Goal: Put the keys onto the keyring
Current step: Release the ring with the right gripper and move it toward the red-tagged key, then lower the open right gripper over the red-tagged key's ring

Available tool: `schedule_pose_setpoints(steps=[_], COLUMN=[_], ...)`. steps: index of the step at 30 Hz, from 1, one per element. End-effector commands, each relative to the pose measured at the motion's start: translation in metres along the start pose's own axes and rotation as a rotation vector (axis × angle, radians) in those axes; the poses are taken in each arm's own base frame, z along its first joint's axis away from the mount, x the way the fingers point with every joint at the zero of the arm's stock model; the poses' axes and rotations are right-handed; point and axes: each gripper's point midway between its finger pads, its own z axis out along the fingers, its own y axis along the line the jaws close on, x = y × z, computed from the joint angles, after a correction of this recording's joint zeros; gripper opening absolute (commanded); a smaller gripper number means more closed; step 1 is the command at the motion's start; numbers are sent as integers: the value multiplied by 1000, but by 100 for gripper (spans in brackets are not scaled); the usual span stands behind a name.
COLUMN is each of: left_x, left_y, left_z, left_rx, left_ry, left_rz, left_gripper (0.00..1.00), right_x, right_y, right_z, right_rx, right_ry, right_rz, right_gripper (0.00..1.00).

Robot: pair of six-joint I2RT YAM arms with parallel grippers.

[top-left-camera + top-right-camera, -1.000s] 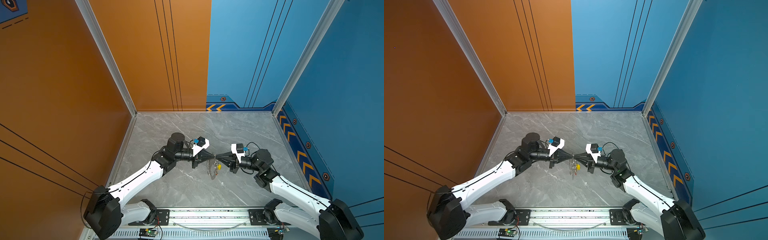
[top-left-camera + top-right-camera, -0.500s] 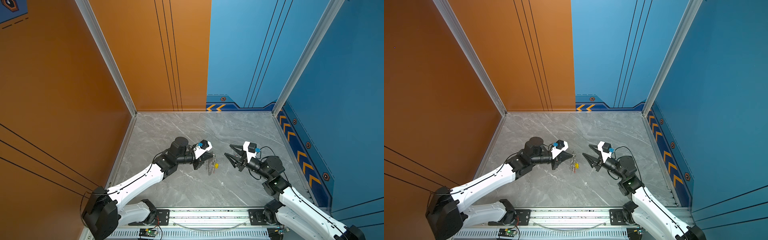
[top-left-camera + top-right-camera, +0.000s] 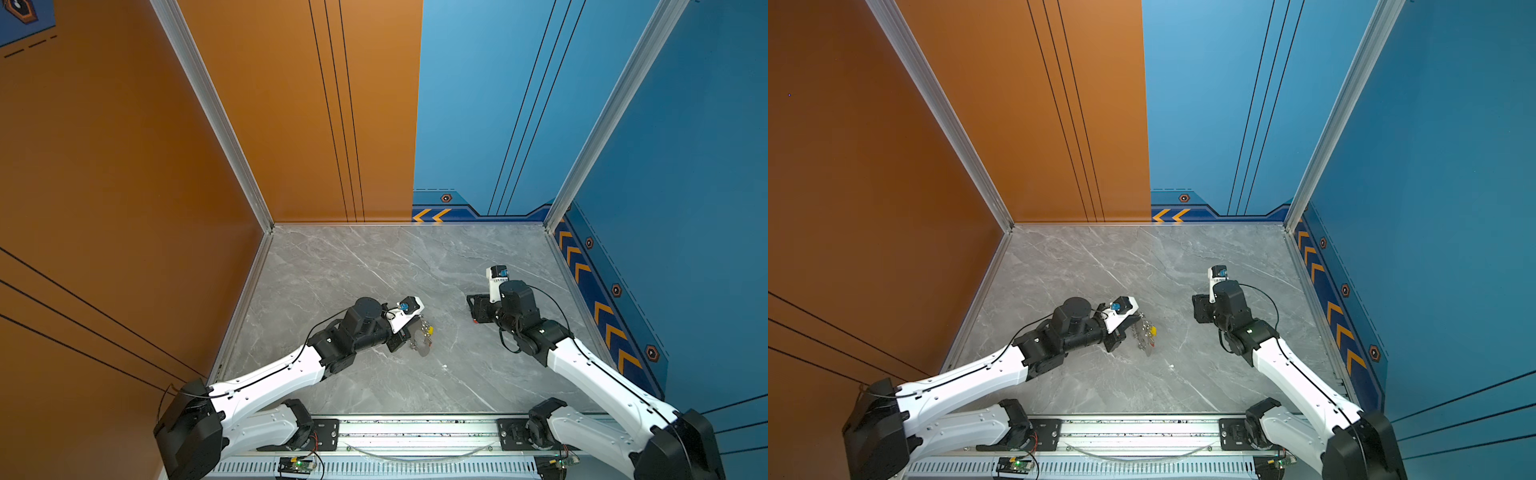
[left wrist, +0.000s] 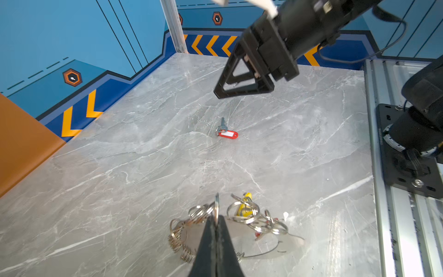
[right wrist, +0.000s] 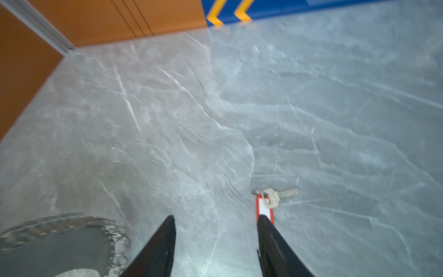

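- Both of the left arm's black fingers (image 4: 207,247) are pressed together on a large thin silver ring (image 4: 217,206), which stands upright between their tips.
- Gathered with that ring is a bunch of small silver split rings (image 4: 242,212). A yellow plastic key tag (image 4: 245,203) sits among them, beside a small red piece (image 4: 257,233) and a flat mirror-like metal plate (image 4: 275,242).
- In both top views this bunch sits just right of the tip of the left arm (image 3: 270,374), a little below the middle of the grey marble-patterned desk (image 3: 374,270). Whether all of it rests on the desk cannot be told.
- The right arm's black fingers (image 5: 163,242) stand moderately apart with nothing between them, hanging above the desk right of centre in both top views.
- One silver key with a red plastic tag (image 4: 226,133) lies flat on the desk, well apart from the bunch. In the right wrist view one fingertip overlaps the tag's end.
- From above, only a red sliver of that tag (image 3: 474,320) shows, at the lower edge of the right arm's black fingers.
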Motion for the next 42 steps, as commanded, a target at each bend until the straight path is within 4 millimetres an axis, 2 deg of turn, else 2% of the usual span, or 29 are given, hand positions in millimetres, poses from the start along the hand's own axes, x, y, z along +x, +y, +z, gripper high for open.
schedule_pose_setpoints(steps=[1, 4, 11, 15, 18, 21, 25, 30, 38, 42], left_x=[-13, -12, -7, -8, -7, -6, -6, -6, -4, -2], left_y=[12, 14, 14, 12, 10, 9, 8, 8, 8, 9], left_z=[-10, -14, -17, -20, -19, -19, -18, -17, -17, -17], left_rx=[-86, -103, -117, -107, -99, -95, -93, -91, -97, -105], left_ry=[-78, -98, -107, -120, -120, -117, -115, -113, -107, -103], left_rz=[-11, -14, -10, -15, -16, -15, -13, -14, -10, -8], left_gripper=[0, 0, 0, 0, 0, 0, 0, 0, 0, 0], right_x=[42, 47, 39, 39, 44, 47, 47, 41, 33, 34], right_y=[-36, -43, -44, -52, -62, -56, -52, -57, -43, -38], right_z=[11, 23, 44, 55, 63, 67, 74, 85, 108, 106], right_rx=[139, 133, 155, 182, 223, 225, 242, 284, 240, 205], right_ry=[212, 268, 285, 306, 384, 412, 419, 418, 438, 450], right_rz=[88, 155, 202, 111, 27, -43, -55, -69, -97, -99], right_gripper=[53, 51, 48, 46, 40, 40, 41, 40, 35, 33])
